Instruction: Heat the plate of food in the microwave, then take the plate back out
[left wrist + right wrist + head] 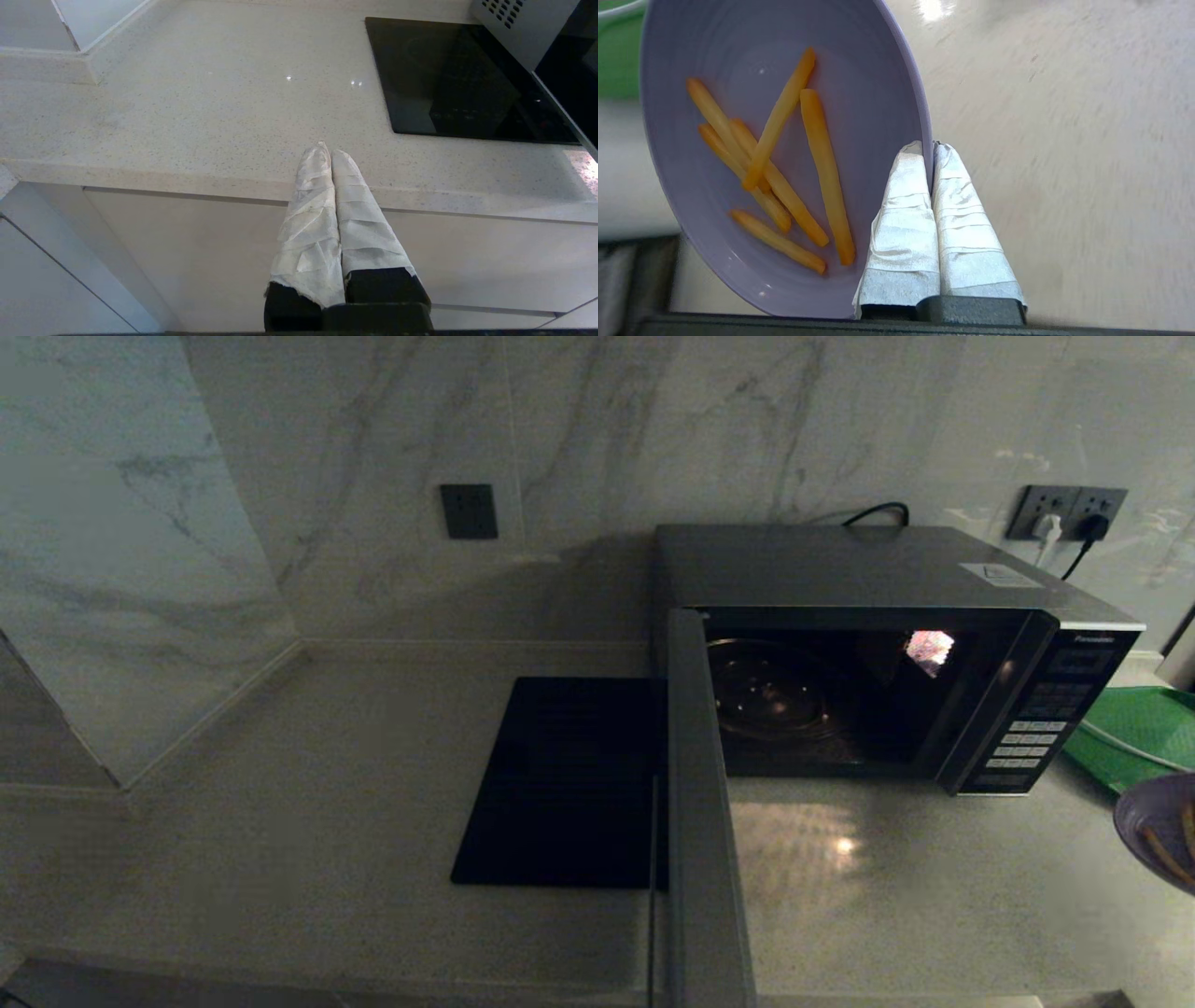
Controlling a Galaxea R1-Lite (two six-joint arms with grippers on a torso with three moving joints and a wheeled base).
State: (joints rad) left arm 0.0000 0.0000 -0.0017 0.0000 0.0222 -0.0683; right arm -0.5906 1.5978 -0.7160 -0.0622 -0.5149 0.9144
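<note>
The right hand [933, 149] has its two cloth-wrapped fingers pressed together on the rim of the plate of food [784, 154] — a smooth, round, pale lilac dish carrying thin orange fries, held above the speckled bench [887, 896], right of the open microwave [896, 653]. Light, rigid, probably slippery; the rim suits gripping. The left hand [331, 151], pressed shut, idles at the bench edge.

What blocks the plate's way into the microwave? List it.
Nothing visible. The right gripper pinches the plate by its rim, at the counter's right edge. The microwave door stands swung open, the cavity holds only its glass turntable, and bare counter lies between.
</note>
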